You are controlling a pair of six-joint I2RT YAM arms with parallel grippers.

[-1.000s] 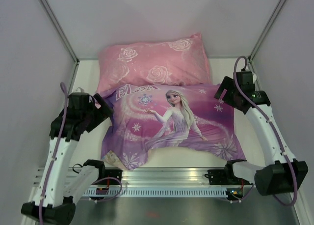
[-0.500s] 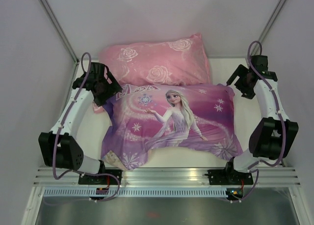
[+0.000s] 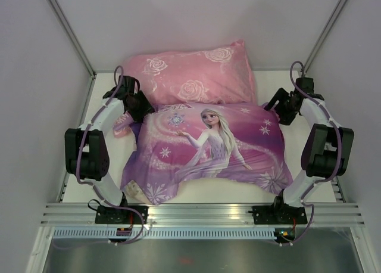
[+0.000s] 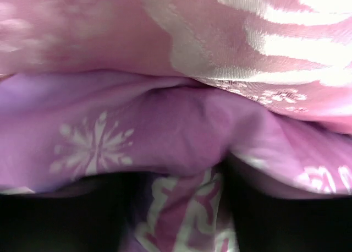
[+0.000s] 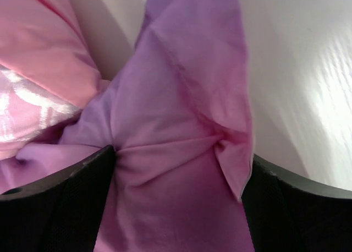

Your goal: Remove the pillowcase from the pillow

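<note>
The pillowcase (image 3: 208, 148) is purple shading into pink. It is printed with a white-haired princess in a pale dress, white snowflakes and pale swirls. Its far right corner is plain lilac-pink. The rose pillow (image 3: 187, 76), along the far edge of the table (image 3: 226, 195), is pink with shiny pale roses. The table is cream-white. The arms (image 3: 106, 115) are white with black joints and purple cables.

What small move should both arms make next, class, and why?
Probably close both sets of jaws: a corner of the pillowcase sits bunched between the open jaws of the right gripper, and fabric lies between those of the left gripper too.
</note>
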